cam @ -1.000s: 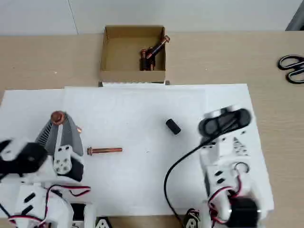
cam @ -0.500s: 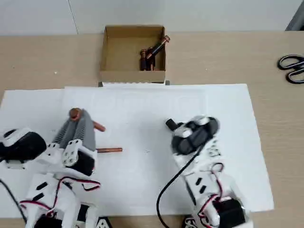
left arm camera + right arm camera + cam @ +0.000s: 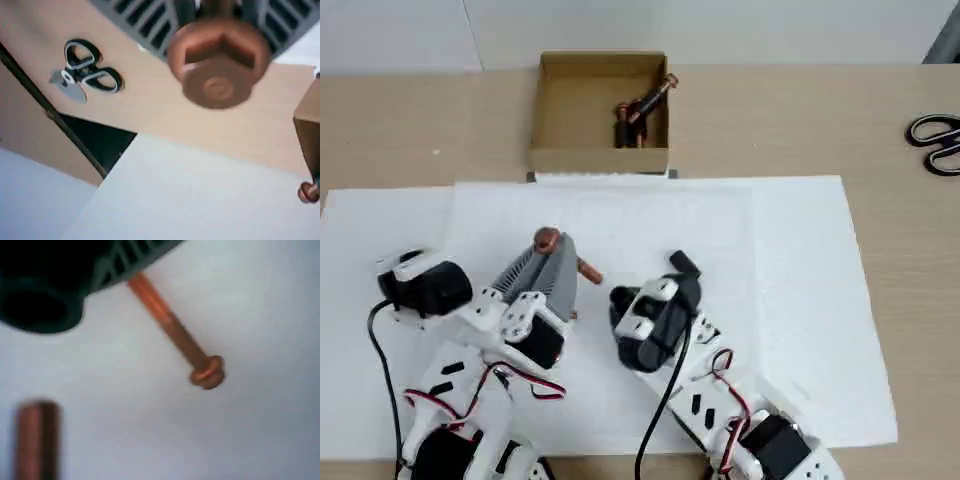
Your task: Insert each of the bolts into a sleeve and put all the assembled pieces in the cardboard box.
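Tan wooden counter (image 3: 420,110) fills the high view, with a wide white paper sheet (image 3: 790,260) spread over its near half. Both arms lean in over the sheet's near middle, close together.

At the far edge of the sheet stands the cardboard box (image 3: 600,160), open at the top. A few assembled pieces (image 3: 638,110) lie in its right-hand end, one of them propped against the rim. A pair of black-handled scissors (image 3: 935,140) lies on the bare counter far off to the right, well apart from everything else.

The left tool (image 3: 552,252) has its grey ribbed fingers closed on a copper bolt (image 3: 547,239), held tilted above the sheet with the hexagonal head uppermost and the shank end poking out on the right side.

The right tool (image 3: 675,283) sits just beside the black sleeve (image 3: 683,264), which rests on the paper at the tool's far tip. Whether its fingers are spread or closed, I cannot tell.

A second copper bolt (image 3: 175,335) lies flat on the white sheet in the right wrist view, its shank running under a dark ribbed part.
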You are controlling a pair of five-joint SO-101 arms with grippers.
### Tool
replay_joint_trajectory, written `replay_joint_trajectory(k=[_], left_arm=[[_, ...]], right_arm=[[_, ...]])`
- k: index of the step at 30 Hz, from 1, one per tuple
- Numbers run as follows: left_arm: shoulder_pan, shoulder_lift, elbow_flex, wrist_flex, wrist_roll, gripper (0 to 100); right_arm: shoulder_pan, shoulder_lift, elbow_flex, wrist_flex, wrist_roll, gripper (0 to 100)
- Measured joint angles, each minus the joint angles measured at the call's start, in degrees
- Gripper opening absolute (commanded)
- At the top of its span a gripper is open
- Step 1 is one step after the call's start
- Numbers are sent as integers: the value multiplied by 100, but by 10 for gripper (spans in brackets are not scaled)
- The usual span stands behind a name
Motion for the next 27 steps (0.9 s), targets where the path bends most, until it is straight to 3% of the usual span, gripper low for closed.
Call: replay_joint_trajectory(k=[27], left_arm=[[651, 0, 70, 18, 0, 7]], right_arm=[[105, 0, 79, -9, 0, 2]])
